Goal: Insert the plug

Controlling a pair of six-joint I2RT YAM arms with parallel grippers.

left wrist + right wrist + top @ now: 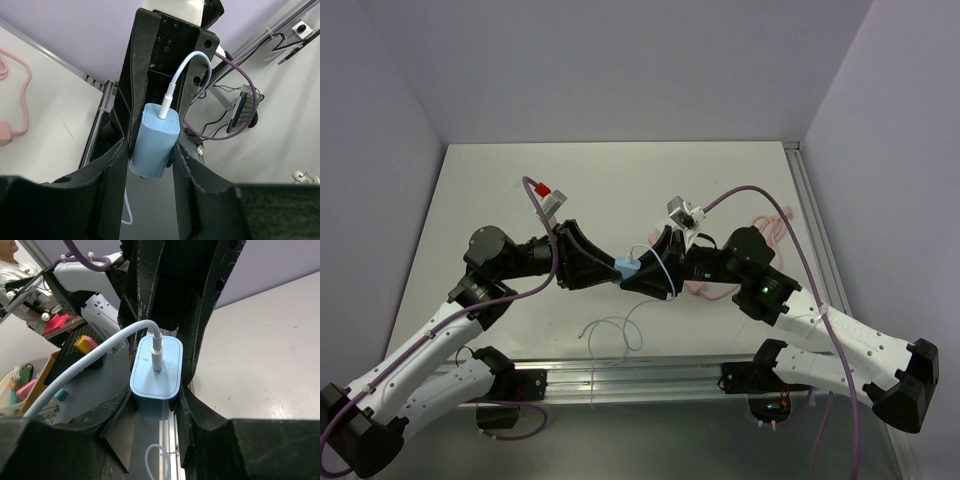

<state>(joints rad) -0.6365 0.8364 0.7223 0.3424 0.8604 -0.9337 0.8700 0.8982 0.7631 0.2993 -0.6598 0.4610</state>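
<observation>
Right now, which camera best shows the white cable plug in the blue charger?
Right wrist: the light blue rectangular charger block turns its face to the lens, with the white cable plug seated in it. Left wrist shows both at a steeper tilt; top external shows only a blue speck.

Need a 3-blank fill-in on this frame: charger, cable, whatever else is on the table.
1. The charger pinched by both the left gripper and the right gripper is light ____.
2. The cable plugged into it is ____.
3. On the table near the right arm lies a loose ____ cord.

Missing words: blue; white; pink.
</observation>
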